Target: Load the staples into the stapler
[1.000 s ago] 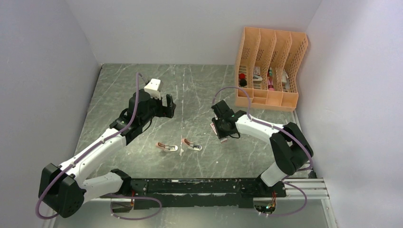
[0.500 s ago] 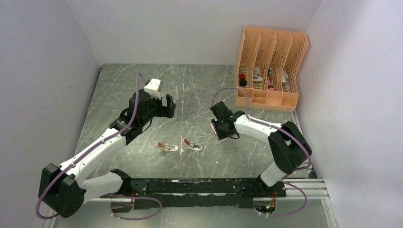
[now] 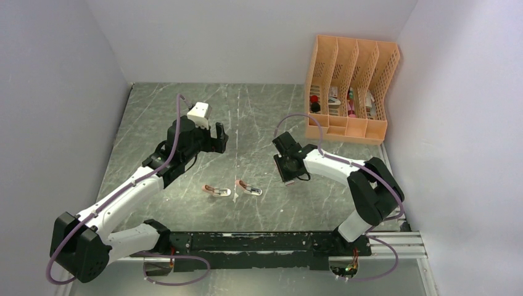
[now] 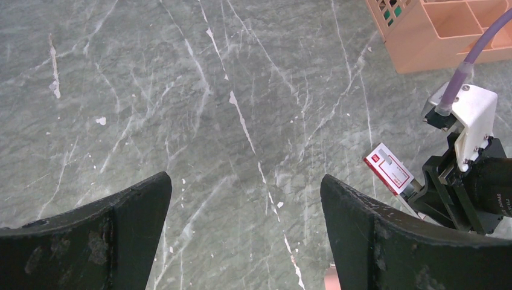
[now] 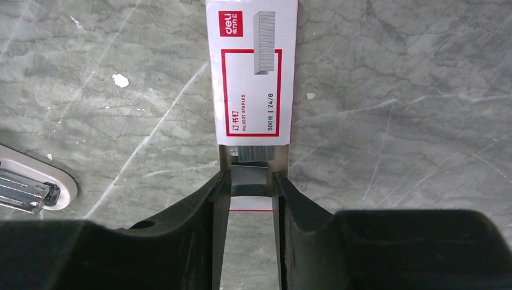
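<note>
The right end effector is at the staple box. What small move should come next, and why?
Probably close the right end effector on the staples in the open tray. The right end effector is slightly open around the staples in the grey tray, partly slid out, while the left stands open facing it.

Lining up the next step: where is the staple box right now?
The staple box lies under the right pincer, on the table's middle; in the top view the two staplers lie just to its left.
</note>
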`<state>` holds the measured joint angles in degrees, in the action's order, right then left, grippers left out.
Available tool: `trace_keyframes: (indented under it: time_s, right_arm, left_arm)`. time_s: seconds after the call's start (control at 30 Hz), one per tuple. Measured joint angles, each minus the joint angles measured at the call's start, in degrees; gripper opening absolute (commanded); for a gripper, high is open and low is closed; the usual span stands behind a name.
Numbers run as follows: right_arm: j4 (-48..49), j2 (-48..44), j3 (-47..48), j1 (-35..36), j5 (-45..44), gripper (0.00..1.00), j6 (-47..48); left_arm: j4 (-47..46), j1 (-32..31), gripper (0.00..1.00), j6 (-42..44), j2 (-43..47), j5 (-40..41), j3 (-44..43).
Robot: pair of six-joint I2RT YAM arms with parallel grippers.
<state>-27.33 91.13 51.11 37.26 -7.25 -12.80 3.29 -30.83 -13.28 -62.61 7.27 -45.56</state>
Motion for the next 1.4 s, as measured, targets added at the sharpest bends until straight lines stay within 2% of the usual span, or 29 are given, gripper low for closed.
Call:
trace_keyframes:
  time_s: [0.27,0.73,1.4]
  right_arm:
    - [0.0,0.44,0.26,0.02,-0.15,0.38,-0.02]
    - [-0.15,0.74,0.59,0.11,-1.53,0.31,-0.24]
    - [-1.4,-0.09,2.51,0.11,-1.79,0.3,-1.05]
  left_arm:
    - [0.0,0.0,0.97,0.0,0.0,0.0,0.0]
    - [0.0,0.0,0.97,0.0,0.0,0.0,0.0]
    - [0.0,0.0,0.97,0.0,0.0,0.0,0.0]
